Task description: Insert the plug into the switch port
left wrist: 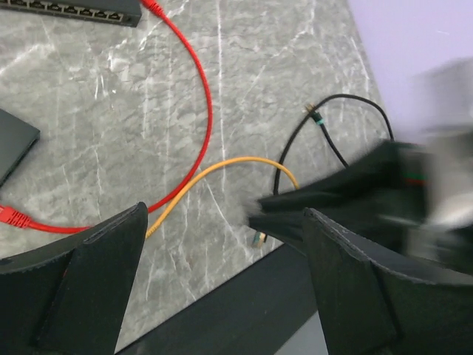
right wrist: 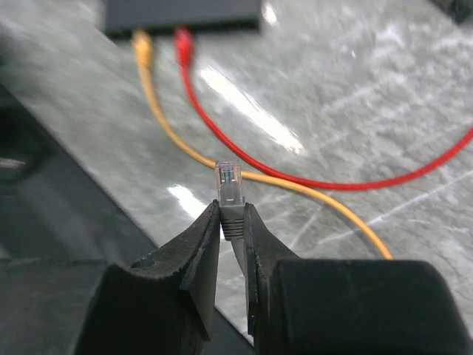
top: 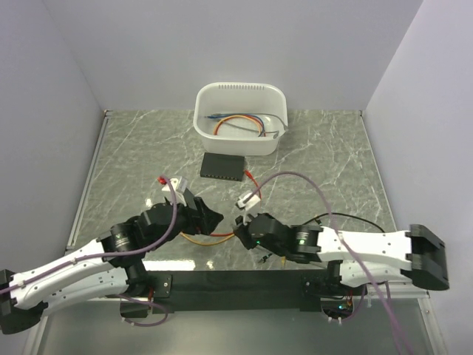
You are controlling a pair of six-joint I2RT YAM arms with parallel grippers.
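Observation:
The black switch [top: 222, 167] lies flat in front of the basin; its row of ports [left wrist: 74, 9] shows at the top edge of the left wrist view. My right gripper [right wrist: 232, 211] is shut on the plug [right wrist: 229, 185], which has a clear tip on a grey boot and sticks out past the fingertips above the table. In the top view that gripper [top: 240, 222] sits near the front edge, well short of the switch. My left gripper [left wrist: 222, 222] is open and holds nothing. It faces the right gripper from the left [top: 214, 218].
A white basin [top: 275, 140] with several cables stands behind the switch. A red cable [left wrist: 203, 103] and an orange cable [left wrist: 222, 166] loop between the arms. A black cable [left wrist: 332, 111] lies to the right. A second dark box [right wrist: 181, 15] has orange and red plugs at it.

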